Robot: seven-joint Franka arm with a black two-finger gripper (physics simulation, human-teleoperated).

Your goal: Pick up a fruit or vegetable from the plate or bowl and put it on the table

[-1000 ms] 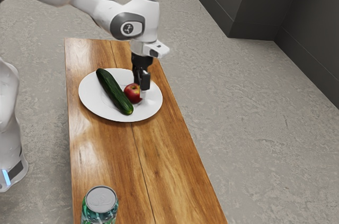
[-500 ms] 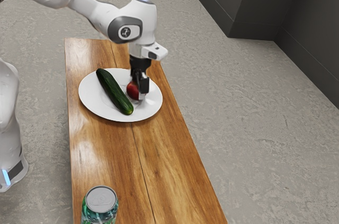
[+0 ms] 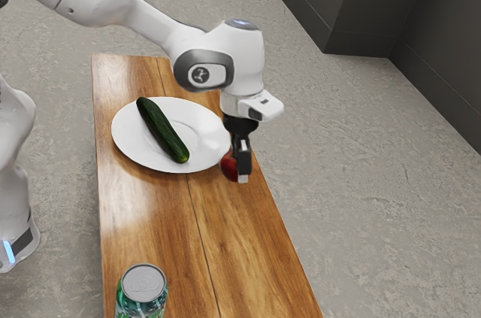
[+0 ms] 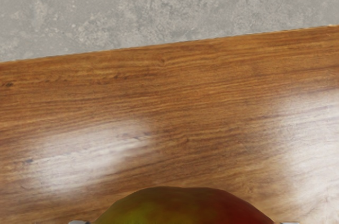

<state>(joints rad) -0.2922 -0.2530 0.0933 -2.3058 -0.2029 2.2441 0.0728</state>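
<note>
Red apple [image 3: 229,168] pinched in black two-finger gripper [image 3: 236,171], above wooden table [image 3: 150,220] beside white plate [image 3: 134,143]; best ease inward from edge, lower gently, open only once apple rests steady

Red apple [image 3: 231,167], white plate [image 3: 131,141], dark green cucumber [image 3: 161,128]

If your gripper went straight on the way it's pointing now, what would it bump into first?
My gripper points down, so the apple it holds would probably bump the wooden table first, just beside the plate. How far down that is, I can't tell exactly.
</note>
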